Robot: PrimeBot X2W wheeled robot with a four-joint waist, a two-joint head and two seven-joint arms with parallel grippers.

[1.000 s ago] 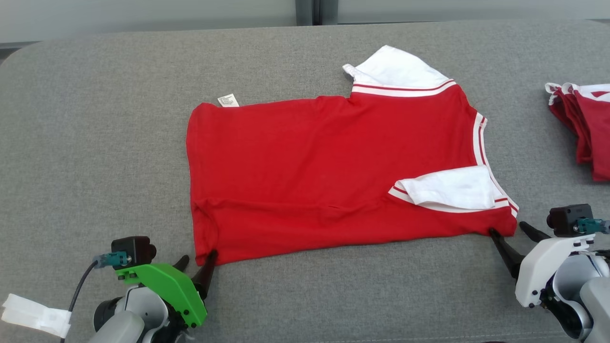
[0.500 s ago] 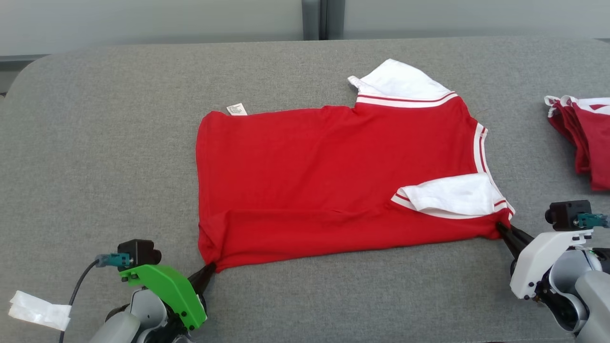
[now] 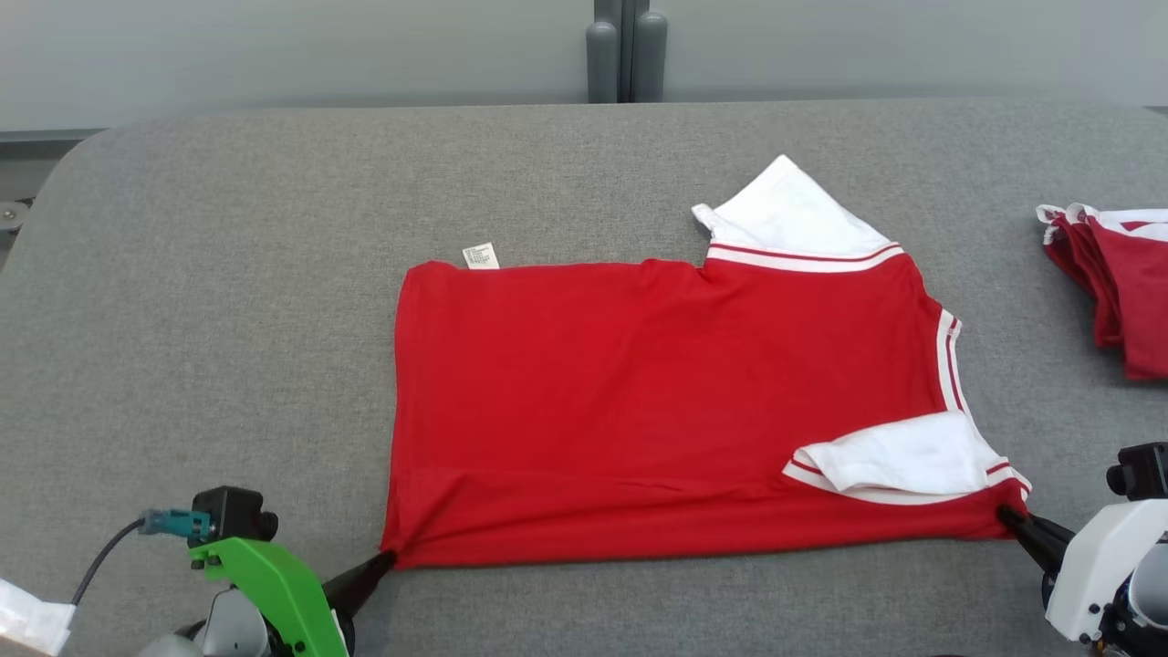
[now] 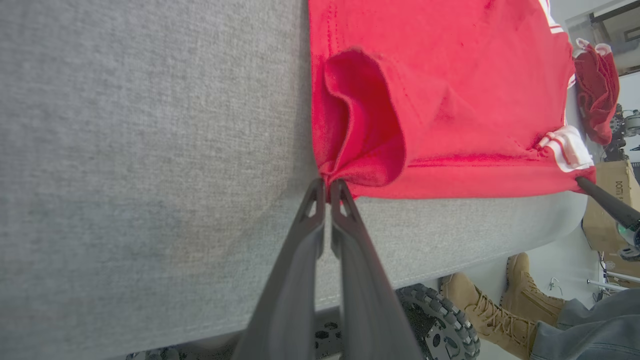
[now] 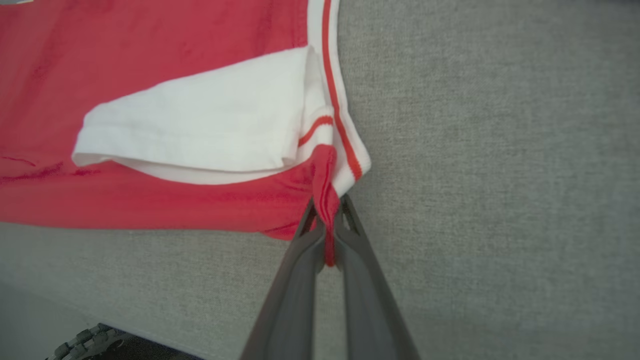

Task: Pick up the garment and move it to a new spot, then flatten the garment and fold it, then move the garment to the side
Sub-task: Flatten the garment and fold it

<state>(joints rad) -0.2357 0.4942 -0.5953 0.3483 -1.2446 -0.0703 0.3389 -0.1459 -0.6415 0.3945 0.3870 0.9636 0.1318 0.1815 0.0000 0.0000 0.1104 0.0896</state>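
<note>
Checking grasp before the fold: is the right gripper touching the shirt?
Touching. Right wrist view shows the right gripper shut on the shirt at its corner, fabric pinched between its fingers.

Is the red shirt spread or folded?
Partly folded: the red shirt lies on the table, its near side and one white sleeve folded in onto it; left gripper and right gripper pinch its near corners.

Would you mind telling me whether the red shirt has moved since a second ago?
Yes: the red shirt has slid right, toward the folded red pile, narrowing the gap; the camera also shifted.
</note>
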